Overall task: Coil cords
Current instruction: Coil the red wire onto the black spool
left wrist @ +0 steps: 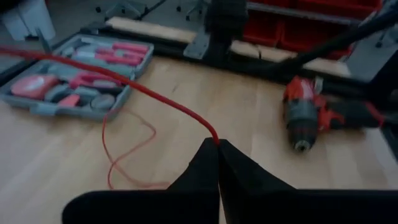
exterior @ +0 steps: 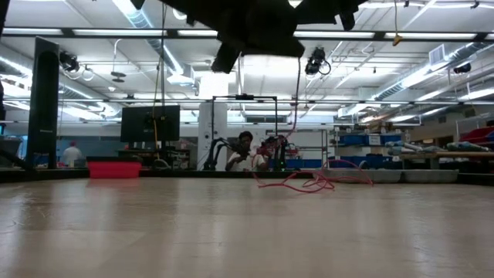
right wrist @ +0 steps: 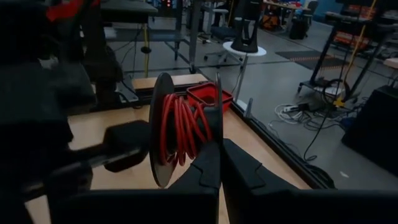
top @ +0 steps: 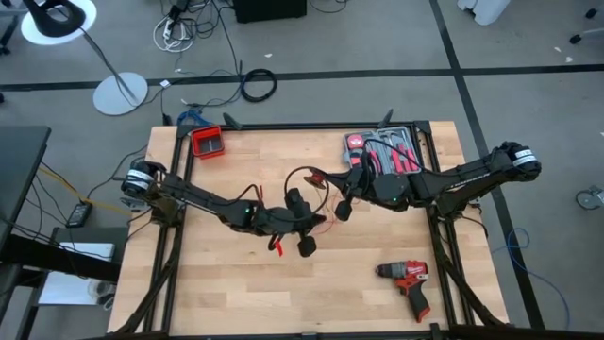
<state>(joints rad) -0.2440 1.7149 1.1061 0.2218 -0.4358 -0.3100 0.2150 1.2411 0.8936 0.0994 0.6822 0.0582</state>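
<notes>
Both arms reach in to mid-table: left gripper (left wrist: 217, 144) pinched shut on the red cords (left wrist: 158, 96); right gripper (right wrist: 221, 146) clamps their wound coil. No readable labels.

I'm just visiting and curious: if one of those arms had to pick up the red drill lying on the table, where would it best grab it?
Probably from straight above, across the handle. The red drill lies flat on its side on the table, alone in the corner near the right arm, with bare wood around it. The handle looks like the narrowest part, angling away from the thicker body, so a pincer would likely close around it most easily.
</notes>
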